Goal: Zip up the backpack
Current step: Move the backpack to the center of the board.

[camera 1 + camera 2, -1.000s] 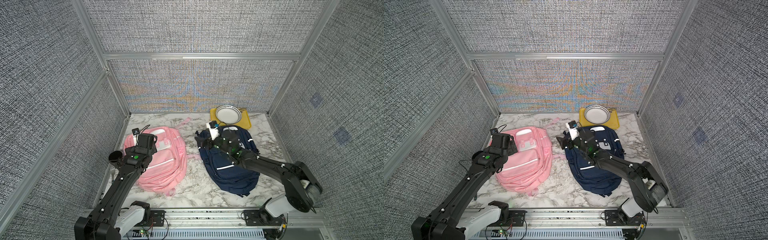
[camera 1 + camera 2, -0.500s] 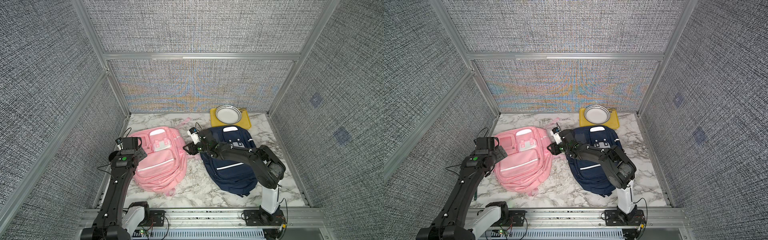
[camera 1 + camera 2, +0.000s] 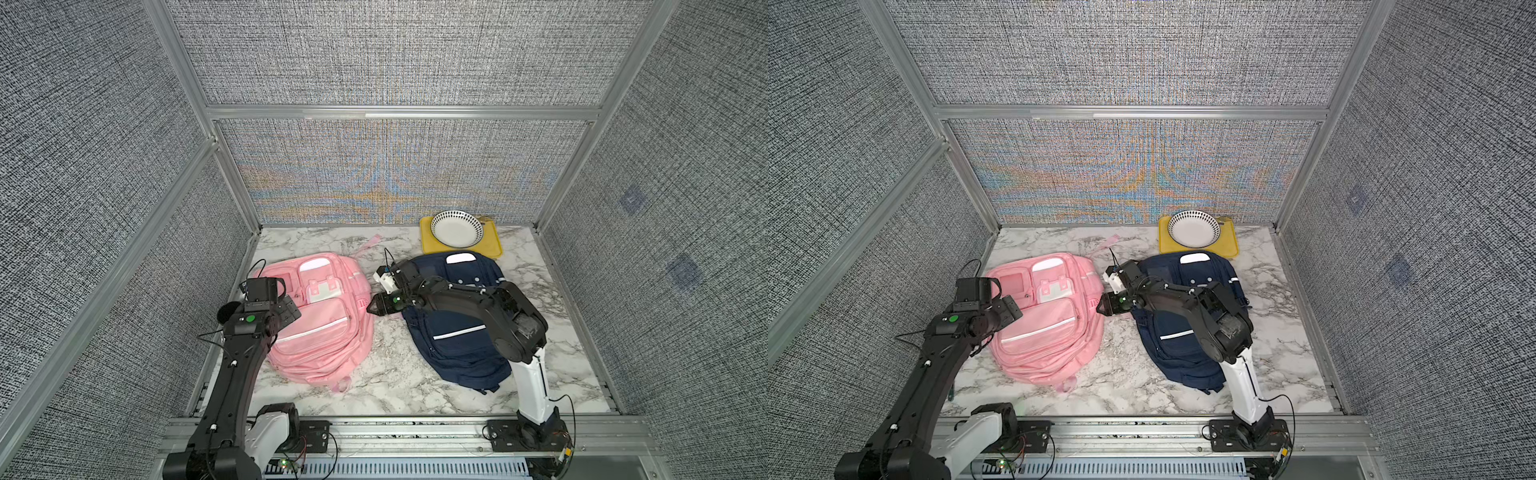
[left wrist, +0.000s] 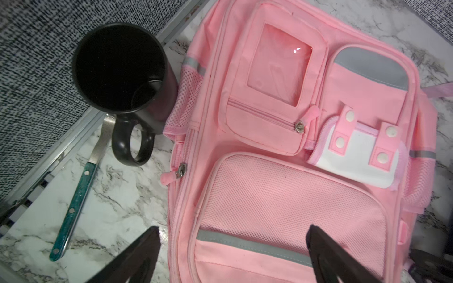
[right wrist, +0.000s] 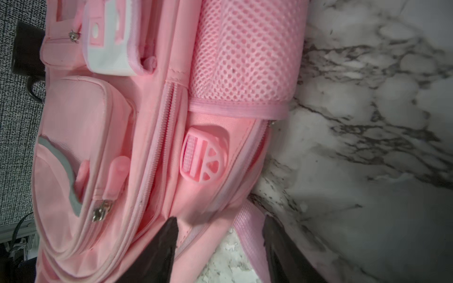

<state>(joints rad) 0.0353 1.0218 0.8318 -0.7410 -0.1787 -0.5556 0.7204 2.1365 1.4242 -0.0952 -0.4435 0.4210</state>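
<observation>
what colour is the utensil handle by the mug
Teal utensil handle; clearest in left wrist view.

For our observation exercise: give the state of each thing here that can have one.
pink backpack: lying flat, front up, small front pocket zipped
navy backpack: lying flat, zips unclear
black mug: upright, looks empty
fork: lying flat beside the mug
bowl: upright, empty, on yellow tray
left gripper: open above pink backpack
right gripper: jaws apart at pink backpack's side, grip unclear

Pink backpack (image 3: 320,332) flat, front pockets up; left half of marble table (image 3: 395,395)
</observation>
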